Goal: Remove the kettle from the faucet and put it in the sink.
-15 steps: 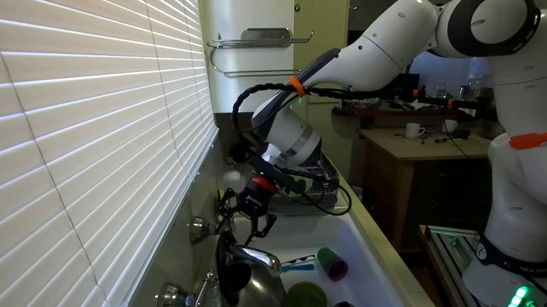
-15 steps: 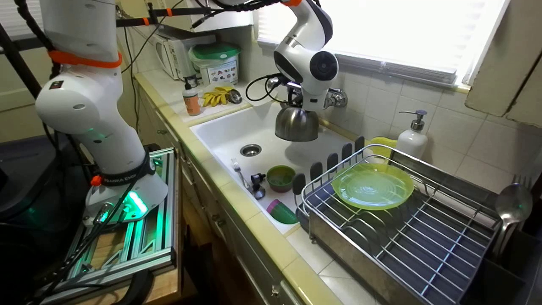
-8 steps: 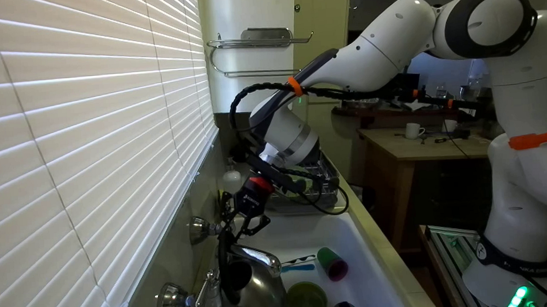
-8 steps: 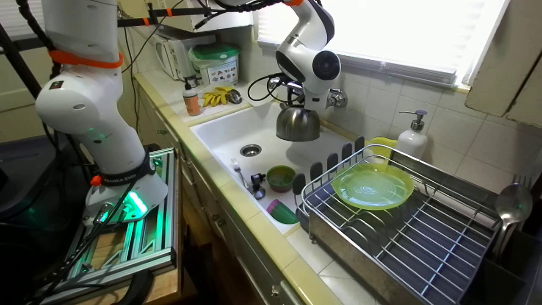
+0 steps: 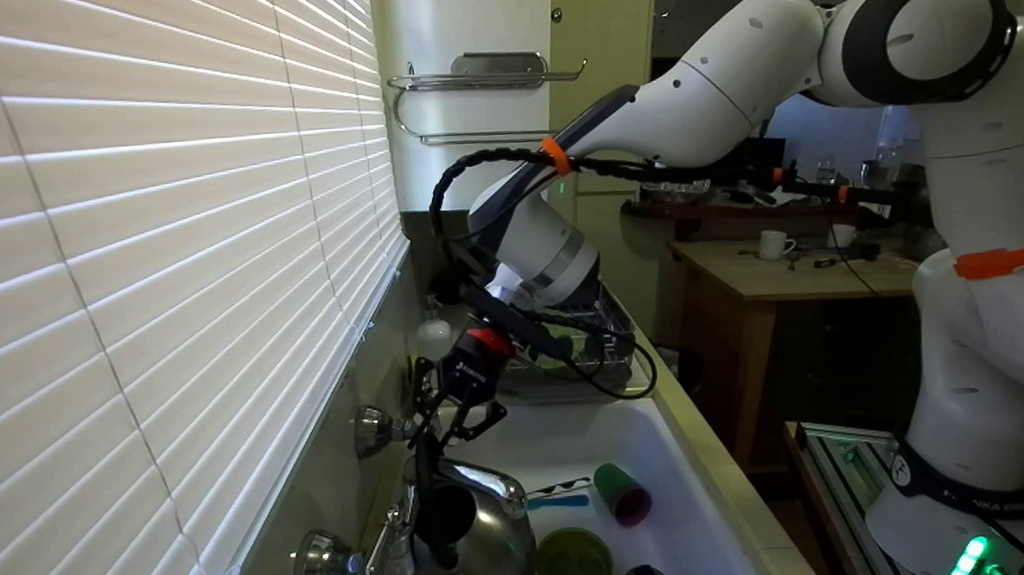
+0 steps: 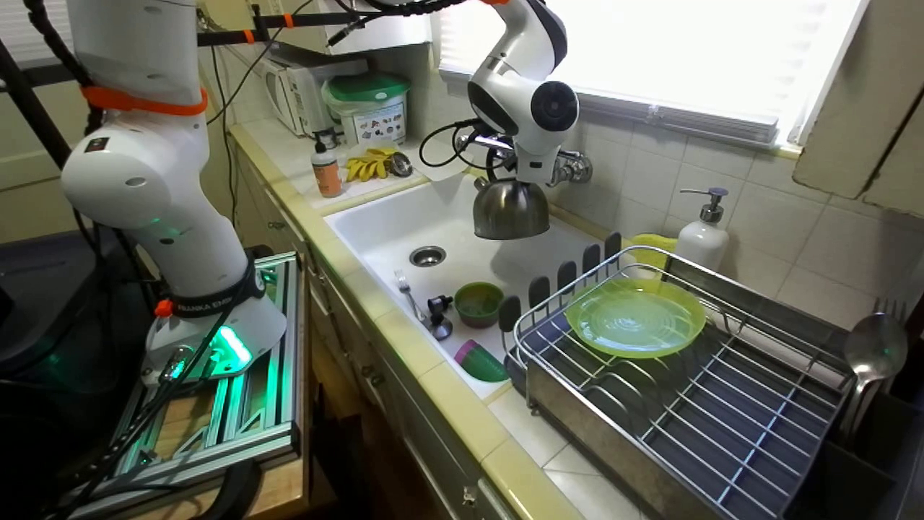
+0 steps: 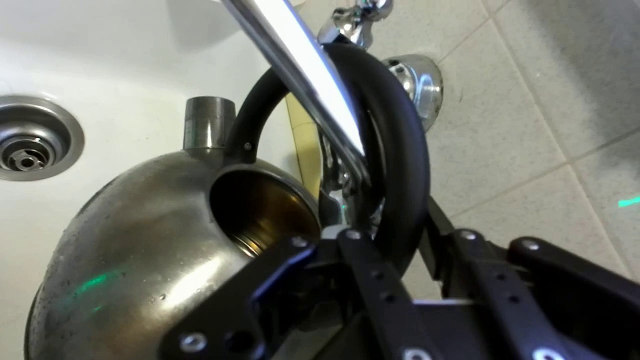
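The silver kettle (image 6: 511,209) hangs above the basin of the white sink (image 6: 375,224), held up off its floor. Its black handle (image 7: 412,150) loops around the chrome spout (image 7: 310,75) of the faucet, which crosses through the loop in the wrist view. The kettle's round top opening (image 7: 265,210) is uncovered. My gripper (image 7: 385,227) has one finger on each side of the handle, shut on it; part of the contact is hidden behind the finger links. In an exterior view the gripper (image 5: 440,421) comes down onto the handle from above, beside the spout.
In the sink lie a green bowl (image 6: 479,303), a green and purple cup (image 6: 481,361), a fork (image 6: 409,294) and a drain (image 6: 427,256). A dish rack (image 6: 678,390) adjoins it. Faucet cross handles (image 5: 320,570) and the tiled wall (image 7: 500,125) are close to the gripper.
My gripper's fingers have come together on the kettle's handle. The handle and body have tilted and shifted slightly, the body a little to the right in an exterior view.
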`<state>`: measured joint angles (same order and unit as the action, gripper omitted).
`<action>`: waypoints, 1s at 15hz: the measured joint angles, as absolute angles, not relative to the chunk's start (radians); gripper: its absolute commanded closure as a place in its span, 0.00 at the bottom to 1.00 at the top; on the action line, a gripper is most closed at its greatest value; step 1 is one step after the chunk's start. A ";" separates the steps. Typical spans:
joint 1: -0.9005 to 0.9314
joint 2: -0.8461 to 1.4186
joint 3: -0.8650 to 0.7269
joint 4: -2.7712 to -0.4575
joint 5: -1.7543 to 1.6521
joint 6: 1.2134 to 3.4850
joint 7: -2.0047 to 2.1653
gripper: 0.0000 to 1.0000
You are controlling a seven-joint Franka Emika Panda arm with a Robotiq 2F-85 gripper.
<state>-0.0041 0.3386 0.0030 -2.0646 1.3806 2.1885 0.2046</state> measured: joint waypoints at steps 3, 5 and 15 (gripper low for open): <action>-0.001 0.322 0.003 -2.080 1.381 2.188 0.204 0.93; 0.000 0.307 0.004 -2.090 1.382 2.188 0.201 0.93; -0.004 0.205 0.000 -2.103 1.425 2.030 0.156 0.46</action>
